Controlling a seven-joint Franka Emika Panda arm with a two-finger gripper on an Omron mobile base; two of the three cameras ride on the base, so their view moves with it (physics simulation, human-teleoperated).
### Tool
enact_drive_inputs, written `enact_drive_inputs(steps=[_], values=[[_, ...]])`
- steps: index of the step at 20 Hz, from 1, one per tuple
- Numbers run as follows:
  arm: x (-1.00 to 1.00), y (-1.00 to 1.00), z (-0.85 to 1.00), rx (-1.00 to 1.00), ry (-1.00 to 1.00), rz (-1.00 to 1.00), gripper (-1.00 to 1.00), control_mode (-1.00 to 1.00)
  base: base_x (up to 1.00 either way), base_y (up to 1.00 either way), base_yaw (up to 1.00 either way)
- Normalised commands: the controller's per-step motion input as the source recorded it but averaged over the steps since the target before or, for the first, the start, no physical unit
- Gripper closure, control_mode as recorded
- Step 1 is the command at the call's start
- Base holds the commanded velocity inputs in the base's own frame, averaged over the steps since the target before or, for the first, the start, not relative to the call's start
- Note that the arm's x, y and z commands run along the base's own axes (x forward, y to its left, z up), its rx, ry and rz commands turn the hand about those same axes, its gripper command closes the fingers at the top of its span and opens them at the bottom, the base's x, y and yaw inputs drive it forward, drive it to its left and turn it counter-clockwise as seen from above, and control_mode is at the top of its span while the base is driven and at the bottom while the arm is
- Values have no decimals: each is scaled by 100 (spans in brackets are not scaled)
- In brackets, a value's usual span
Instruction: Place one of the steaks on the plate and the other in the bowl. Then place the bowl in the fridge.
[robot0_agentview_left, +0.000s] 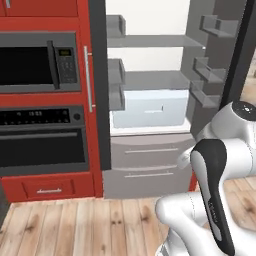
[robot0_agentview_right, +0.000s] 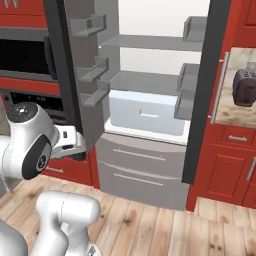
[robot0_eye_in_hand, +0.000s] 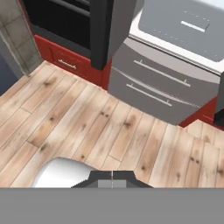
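Observation:
The grey fridge (robot0_agentview_left: 150, 80) stands straight ahead with both doors swung wide, showing bare grey shelves (robot0_agentview_right: 145, 82) and a pale inner drawer (robot0_agentview_right: 145, 112). Its two lower outer drawers (robot0_eye_in_hand: 162, 83) are closed. My gripper (robot0_eye_in_hand: 112, 177) hangs low over the wood floor in front of the fridge, fingertips pressed together and shut with nothing between them. In the right base view the hand (robot0_agentview_right: 75, 142) sits beside the fridge's left door (robot0_agentview_right: 85, 65). The steaks, the bowl and the plate are out of view.
A microwave (robot0_agentview_left: 35, 62) and black-windowed wall oven (robot0_agentview_left: 42, 145) sit in red cabinetry left of the fridge. A dark toaster (robot0_agentview_right: 245, 87) stands on a counter to the right. The right door's bins (robot0_agentview_left: 212, 70) jut outward. Wood floor (robot0_eye_in_hand: 87, 127) lies open before the fridge.

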Motion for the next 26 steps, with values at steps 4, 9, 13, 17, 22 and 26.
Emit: enact_drive_inputs(steps=[4, 9, 13, 17, 22, 26], values=[[0, 0, 0, 0, 0, 0, 100, 100, -46, 8, 29], [0, 0, 0, 0, 0, 0, 100, 100, -46, 13, 31], [0, 0, 0, 0, 0, 0, 100, 100, -41, 18, 34], [0, 0, 0, 0, 0, 0, 100, 100, -38, 23, 36], [0, 0, 0, 0, 0, 0, 100, 100, -43, 29, 37], [0, 0, 0, 0, 0, 0, 100, 100, -40, 28, 37]])
